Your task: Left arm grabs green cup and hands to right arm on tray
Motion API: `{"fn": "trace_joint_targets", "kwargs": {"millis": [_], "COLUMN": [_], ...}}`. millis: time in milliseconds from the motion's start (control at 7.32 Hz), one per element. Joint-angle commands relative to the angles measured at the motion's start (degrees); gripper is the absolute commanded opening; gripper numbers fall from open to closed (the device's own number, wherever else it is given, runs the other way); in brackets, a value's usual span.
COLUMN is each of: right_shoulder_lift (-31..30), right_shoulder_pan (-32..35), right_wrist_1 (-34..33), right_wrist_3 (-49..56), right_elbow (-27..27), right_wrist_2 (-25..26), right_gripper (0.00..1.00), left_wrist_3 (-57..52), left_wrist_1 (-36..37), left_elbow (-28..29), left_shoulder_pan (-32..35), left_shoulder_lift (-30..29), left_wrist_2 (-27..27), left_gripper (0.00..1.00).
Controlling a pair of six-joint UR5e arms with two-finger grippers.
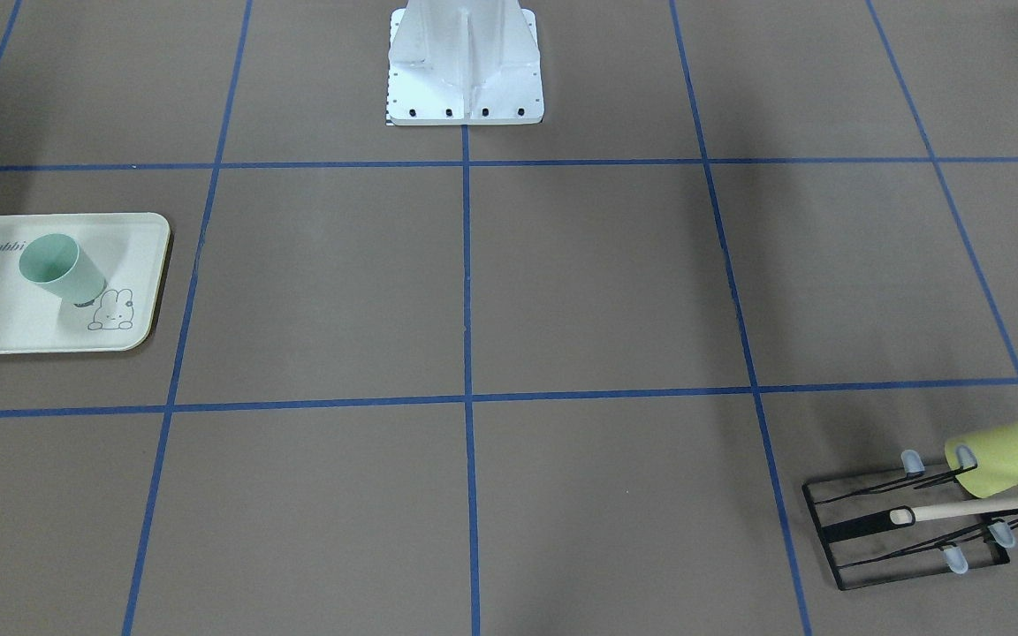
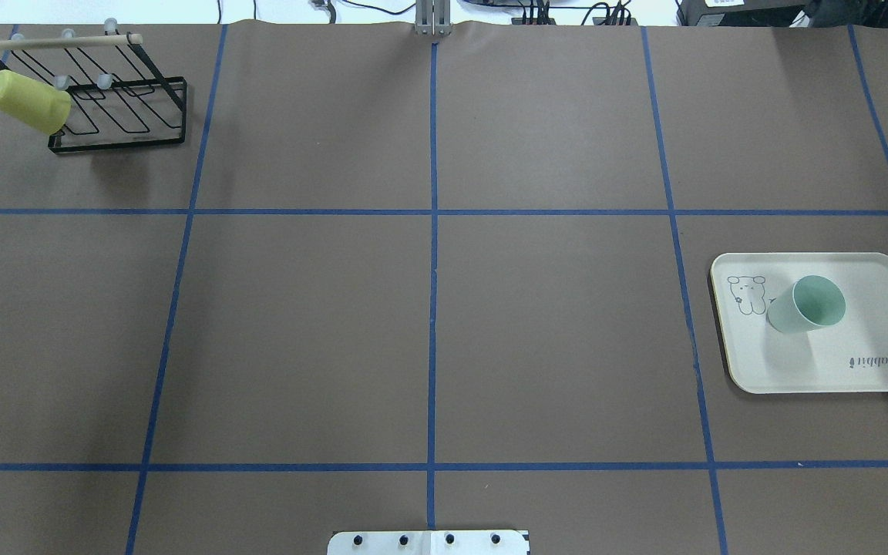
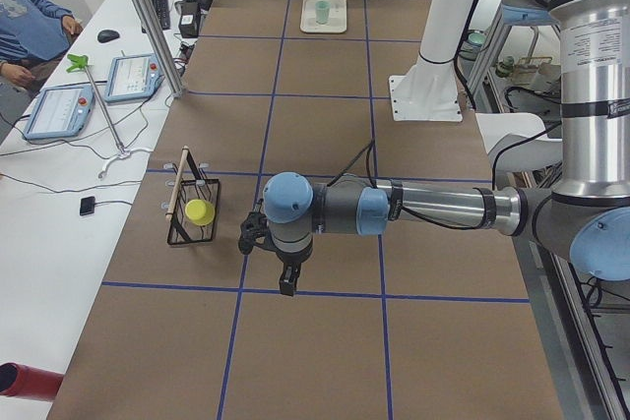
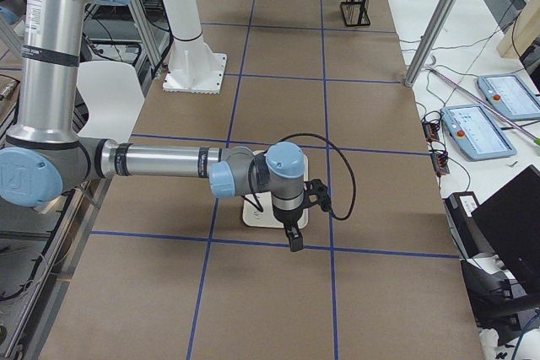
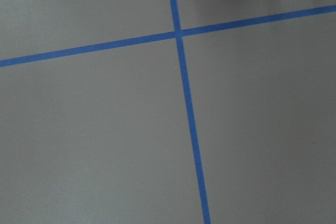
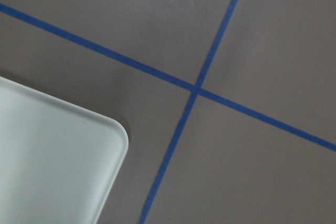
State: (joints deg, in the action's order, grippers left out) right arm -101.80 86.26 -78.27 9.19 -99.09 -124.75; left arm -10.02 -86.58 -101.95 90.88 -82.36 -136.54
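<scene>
Far left of the overhead view there's a black wire rack (image 2: 116, 143) with a wooden rod (image 2: 51, 42) across its top. A yellow-green cup (image 2: 28, 102) sits tilted on its left end. The left gripper (image 3: 285, 285) hangs pointing down over the brown table (image 2: 428, 324), near the rack but not touching it. It only shows from the side camera, so I can't tell if the fingers are spread or pressed together.

The middle is just blue tape lines. Over on the right is the tray (image 2: 822, 370), and the green cup (image 2: 806, 304) is on it, just beside the rabbit drawing. It looks like it's standing upright, mouth up. The right gripper (image 4: 294, 240) hovers beyond the tray's outer edge, clear of the cup. Same deal there: only a side view, so I can't tell its finger state.
</scene>
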Motion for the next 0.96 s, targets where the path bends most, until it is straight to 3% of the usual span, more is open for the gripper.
{"fn": "trace_joint_targets", "kwargs": {"millis": [0,820], "right_shoulder_lift": [-4.17,-4.72], "right_shoulder_pan": [3.82,4.0], "right_wrist_1": [2.6,2.69], "right_wrist_3": [0.13,0.13], "right_elbow": [1.7,1.53], "right_wrist_2": [-0.14,-0.75], "right_gripper": [1.0,1.0], "left_wrist_3": [-0.09,-0.44], "left_wrist_1": [0.01,0.01], "left_elbow": [0.17,-0.1], "left_shoulder_pan": [0.0,0.0], "left_shoulder_lift": [0.09,0.97], "left_wrist_2": [-0.13,0.13], "left_gripper": [1.0,1.0]}}
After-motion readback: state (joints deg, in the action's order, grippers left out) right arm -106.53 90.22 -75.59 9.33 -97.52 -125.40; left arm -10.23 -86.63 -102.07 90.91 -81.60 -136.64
